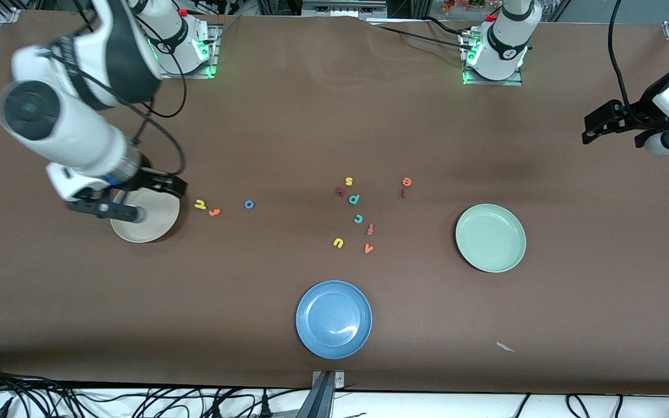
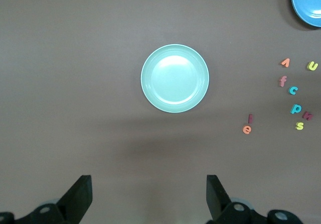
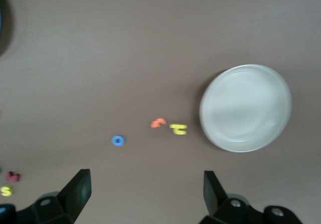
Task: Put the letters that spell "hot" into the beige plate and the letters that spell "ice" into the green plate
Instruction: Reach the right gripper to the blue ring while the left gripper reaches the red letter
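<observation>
Blue plate near the desk's front edge, green plate and beige plate farther back (all three hold nothing). Yellow h, orange t, blue o lie in a row beside the beige plate. Teal c mid-desk; maroon i, long axis front-to-back, just beside orange e. Right gripper over the beige plate, fingers apart. Left gripper up over the desk's left-arm end, fingers apart.

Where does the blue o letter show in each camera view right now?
Front view: blue o on the table, beside the orange t, away from the beige plate.
Left wrist view: not in it.
Right wrist view: blue o, near the orange t.
Shared landmark: the beige plate.
</observation>
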Action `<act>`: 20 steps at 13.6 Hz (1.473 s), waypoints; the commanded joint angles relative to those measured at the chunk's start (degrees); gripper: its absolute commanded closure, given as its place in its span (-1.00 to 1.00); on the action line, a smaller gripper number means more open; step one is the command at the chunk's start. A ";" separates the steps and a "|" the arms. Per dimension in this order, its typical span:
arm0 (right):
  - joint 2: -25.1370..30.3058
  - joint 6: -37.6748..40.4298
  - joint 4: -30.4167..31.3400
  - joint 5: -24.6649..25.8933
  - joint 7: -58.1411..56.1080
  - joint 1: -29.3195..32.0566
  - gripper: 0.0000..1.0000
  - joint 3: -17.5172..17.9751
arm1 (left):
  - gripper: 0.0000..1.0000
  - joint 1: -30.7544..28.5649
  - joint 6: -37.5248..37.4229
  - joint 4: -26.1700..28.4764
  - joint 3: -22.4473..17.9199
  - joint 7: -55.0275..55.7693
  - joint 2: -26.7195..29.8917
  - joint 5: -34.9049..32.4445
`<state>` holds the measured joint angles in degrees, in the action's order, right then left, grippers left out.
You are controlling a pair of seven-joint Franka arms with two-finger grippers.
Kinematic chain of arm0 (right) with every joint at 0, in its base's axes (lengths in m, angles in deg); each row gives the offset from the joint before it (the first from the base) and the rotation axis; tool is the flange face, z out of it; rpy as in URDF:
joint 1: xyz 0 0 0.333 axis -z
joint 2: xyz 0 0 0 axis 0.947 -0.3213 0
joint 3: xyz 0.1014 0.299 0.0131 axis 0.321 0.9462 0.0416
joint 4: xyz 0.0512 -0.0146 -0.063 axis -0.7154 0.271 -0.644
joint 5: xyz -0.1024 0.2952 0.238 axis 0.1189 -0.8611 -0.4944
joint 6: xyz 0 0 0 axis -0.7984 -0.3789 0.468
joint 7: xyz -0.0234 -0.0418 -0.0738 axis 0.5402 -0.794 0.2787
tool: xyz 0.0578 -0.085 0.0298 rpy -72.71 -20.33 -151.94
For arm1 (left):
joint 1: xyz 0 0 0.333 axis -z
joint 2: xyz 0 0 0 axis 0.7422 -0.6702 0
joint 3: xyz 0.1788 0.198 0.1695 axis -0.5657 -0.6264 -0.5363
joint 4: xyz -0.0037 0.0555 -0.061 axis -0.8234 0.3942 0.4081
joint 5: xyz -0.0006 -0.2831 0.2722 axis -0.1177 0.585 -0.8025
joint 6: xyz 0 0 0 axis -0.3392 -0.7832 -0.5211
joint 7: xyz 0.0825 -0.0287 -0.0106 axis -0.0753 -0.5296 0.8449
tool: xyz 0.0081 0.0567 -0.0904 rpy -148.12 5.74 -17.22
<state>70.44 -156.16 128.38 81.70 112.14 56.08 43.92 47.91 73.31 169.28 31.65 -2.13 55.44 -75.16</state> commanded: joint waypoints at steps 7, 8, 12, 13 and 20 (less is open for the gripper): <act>-8.84 -21.62 10.96 -2.73 5.33 -6.70 -0.98 -0.18 | -1.00 1.06 -0.62 -0.47 0.78 -0.04 -3.05 -1.10; -8.84 -24.61 12.99 -2.73 5.33 -6.79 -0.98 -0.18 | -1.00 1.32 -0.62 -0.12 0.78 -0.14 -3.67 -1.10; -11.47 -26.31 15.11 -2.81 5.51 -6.88 -0.75 -0.01 | -1.00 6.31 -0.01 -0.73 1.13 0.57 -10.07 -1.18; -12.26 -26.49 15.03 -2.73 5.51 -6.96 -0.74 0.08 | -1.00 8.16 0.69 -1.08 1.13 0.57 -12.18 -1.01; -16.48 -29.39 15.12 -2.81 5.42 -6.96 -0.69 0.96 | -1.00 14.23 14.14 -2.32 1.83 0.22 -21.60 -1.36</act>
<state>54.47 -184.11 143.14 80.07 117.31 49.24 44.38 60.22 86.44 169.19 33.64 -1.55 35.55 -75.16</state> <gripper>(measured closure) 0.159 0.000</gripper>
